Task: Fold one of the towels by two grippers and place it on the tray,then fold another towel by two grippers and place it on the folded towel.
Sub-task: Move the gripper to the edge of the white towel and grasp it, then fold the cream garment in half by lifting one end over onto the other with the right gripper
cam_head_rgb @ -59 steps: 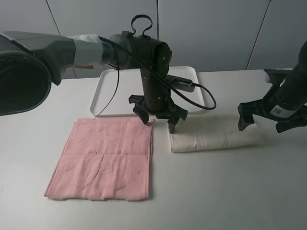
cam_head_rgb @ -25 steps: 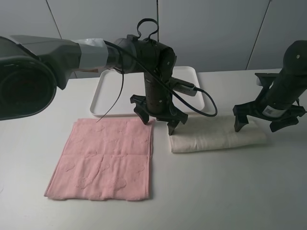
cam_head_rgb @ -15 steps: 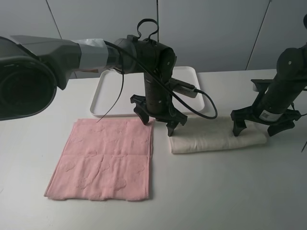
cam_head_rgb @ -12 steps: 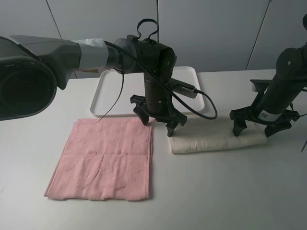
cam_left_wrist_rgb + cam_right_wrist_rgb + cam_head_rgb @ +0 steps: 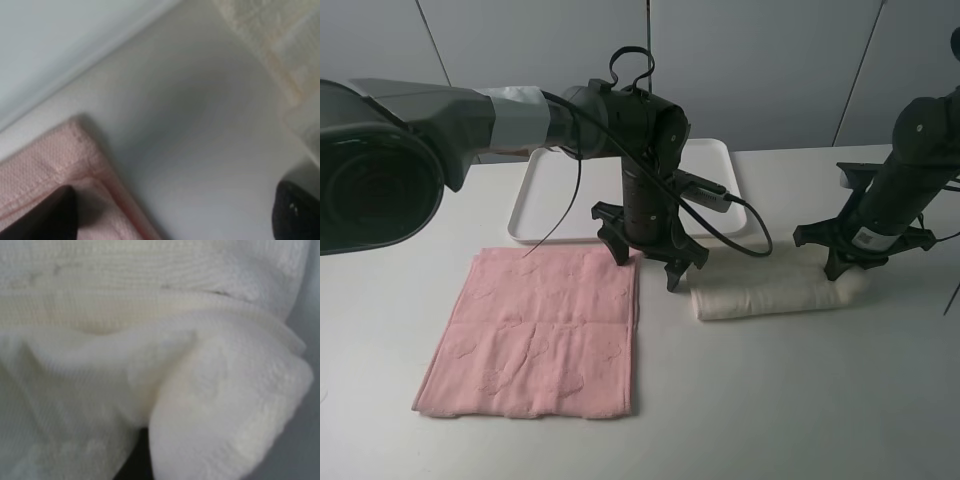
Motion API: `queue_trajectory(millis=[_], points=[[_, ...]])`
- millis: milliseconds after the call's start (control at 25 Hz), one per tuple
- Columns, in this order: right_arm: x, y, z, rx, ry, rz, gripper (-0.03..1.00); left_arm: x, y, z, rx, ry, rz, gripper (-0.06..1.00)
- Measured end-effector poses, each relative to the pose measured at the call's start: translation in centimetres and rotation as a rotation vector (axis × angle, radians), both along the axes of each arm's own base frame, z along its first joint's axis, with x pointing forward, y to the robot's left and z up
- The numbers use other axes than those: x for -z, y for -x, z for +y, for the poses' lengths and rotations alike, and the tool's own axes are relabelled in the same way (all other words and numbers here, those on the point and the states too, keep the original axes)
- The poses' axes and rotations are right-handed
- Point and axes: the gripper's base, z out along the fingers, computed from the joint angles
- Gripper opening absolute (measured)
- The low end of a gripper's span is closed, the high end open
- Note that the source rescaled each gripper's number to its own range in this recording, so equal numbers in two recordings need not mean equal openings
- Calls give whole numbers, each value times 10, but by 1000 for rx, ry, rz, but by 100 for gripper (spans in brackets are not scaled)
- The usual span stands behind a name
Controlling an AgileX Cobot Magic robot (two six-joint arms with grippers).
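Right gripper is pinching the cream towel's right end; open left gripper is hovering beside the left.

- Exterior high: you are looking down from high and well back, across the whole worktop toward the wall.
- Left wrist: you are peering from very near at the pink towel corner and the cream towel end. Both are also showing in the high view.
- Right wrist: you are sitting almost against the cream towel, its blurred cloth filling the frame.
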Motion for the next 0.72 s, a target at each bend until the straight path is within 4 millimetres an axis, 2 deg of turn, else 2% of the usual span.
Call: queue_trajectory(millis=[440,720], points=[[0,0,0,-36,-19,2,8,-3,-1,-1,3,6,-4,100],[0,0,0,-37,-19,2,8,-31,-8,-16,-1,113,-25,100]])
